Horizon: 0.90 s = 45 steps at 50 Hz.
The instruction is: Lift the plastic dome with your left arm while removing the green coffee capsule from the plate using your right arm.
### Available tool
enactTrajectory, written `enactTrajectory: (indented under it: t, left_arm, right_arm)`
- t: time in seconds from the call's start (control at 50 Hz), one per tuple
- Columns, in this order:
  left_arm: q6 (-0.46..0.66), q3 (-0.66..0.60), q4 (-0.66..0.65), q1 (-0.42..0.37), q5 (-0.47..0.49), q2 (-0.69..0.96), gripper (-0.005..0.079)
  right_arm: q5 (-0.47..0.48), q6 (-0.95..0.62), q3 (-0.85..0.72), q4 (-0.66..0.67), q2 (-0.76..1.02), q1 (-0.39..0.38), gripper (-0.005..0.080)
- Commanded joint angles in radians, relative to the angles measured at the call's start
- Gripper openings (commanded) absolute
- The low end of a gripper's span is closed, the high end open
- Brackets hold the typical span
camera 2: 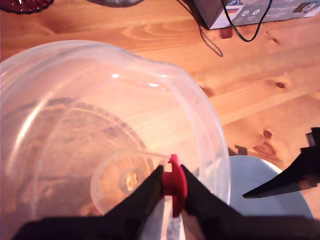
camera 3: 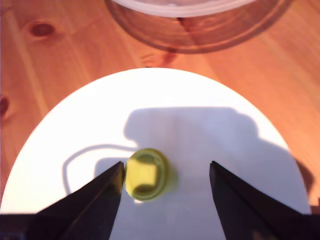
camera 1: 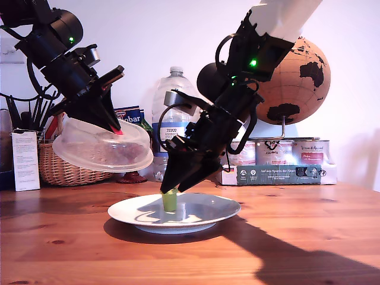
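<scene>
The plastic dome (camera 1: 101,148) (camera 2: 75,125) hangs tilted above the table at the exterior view's left. My first gripper (camera 1: 117,129) (camera 2: 172,187) is shut on its red tab (camera 2: 175,182). The white plate (camera 1: 208,208) (camera 3: 200,125) lies uncovered on the wooden table. The green coffee capsule (camera 1: 170,200) (camera 3: 146,173) stands on it. My second gripper (camera 1: 172,191) (camera 3: 167,165) is down over the plate, open, its jaws on either side of the capsule. One finger (camera 3: 107,187) is right beside the capsule, the other stands well apart.
Behind the plate stand a clear water bottle (camera 1: 172,101), a cork globe (camera 1: 294,83) and boxes with tins (camera 1: 279,160). A wicker basket (camera 1: 56,166) and a white carton (camera 1: 25,160) sit at the exterior view's left. A black cable (camera 2: 240,25) trails by the boxes.
</scene>
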Motion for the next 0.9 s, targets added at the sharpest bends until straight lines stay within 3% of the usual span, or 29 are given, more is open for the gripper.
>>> enactTrajectory:
  t: [0.0, 0.64, 0.88]
  left_arm:
    - [0.008, 0.007, 0.007, -0.002, 0.004, 0.014, -0.0022]
    - [0.008, 0.007, 0.002, -0.002, 0.004, 0.014, -0.0022]
    - [0.009, 0.007, 0.002, -0.002, 0.004, 0.014, -0.0022]
  right_arm:
    - [0.006, -0.002, -0.005, 0.006, 0.048, 0.01, 0.0493]
    - [0.029, -0.002, -0.005, 0.042, 0.061, 0.01, 0.049]
    - [0.028, -0.002, -0.005, 0.048, 0.061, 0.01, 0.03]
